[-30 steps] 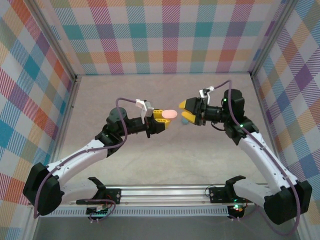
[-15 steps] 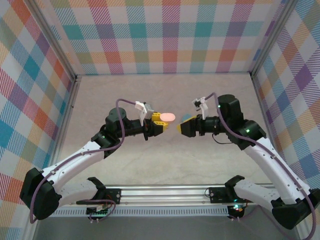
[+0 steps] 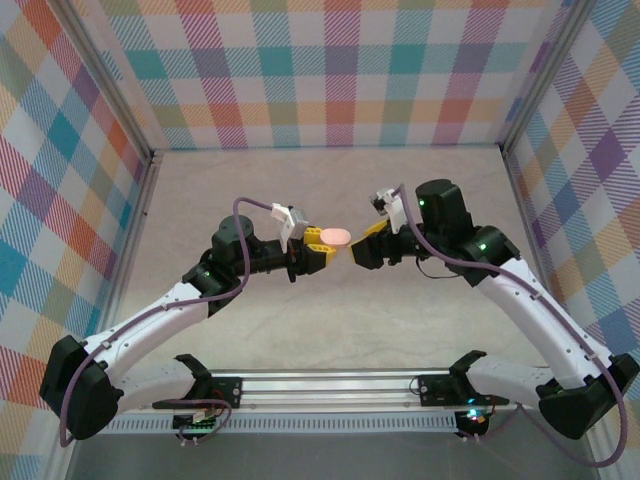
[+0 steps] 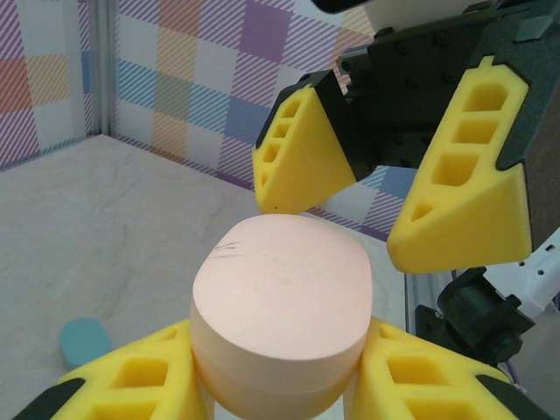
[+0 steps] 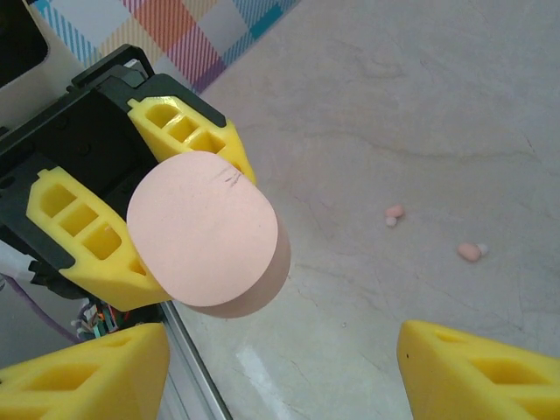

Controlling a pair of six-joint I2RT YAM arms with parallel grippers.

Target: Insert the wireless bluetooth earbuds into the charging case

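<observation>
Two pale pink earbuds [image 5: 394, 213] [image 5: 471, 252] are all I can count, both lying loose on the table [image 5: 420, 105], near each other but not touching. They're tiny in the right wrist view, so their shape is hard to make out.
- One pink charging case [image 4: 280, 297], clamped from both sides in the left gripper [image 3: 325, 242] and held up off the table around the middle of the workspace. Its flat oval face points up. The bottom of it is cut off in the left wrist view.
- One pale blue rounded thing [image 4: 83, 339] sits on the table, partly hidden behind a yellow finger. Can't tell what it is.
- The right gripper [image 3: 360, 245] has its jaws wide apart with nothing between them. Its tips hang just in front of the case, and I can't tell if the nearer one touches.
- From the top camera the case hides most of the gap between the two grippers.
- Room-wise it's fine: the checkered walls [image 3: 330, 70] are well away from both grippers, with bare table all around, and the buds are well apart from the case.
</observation>
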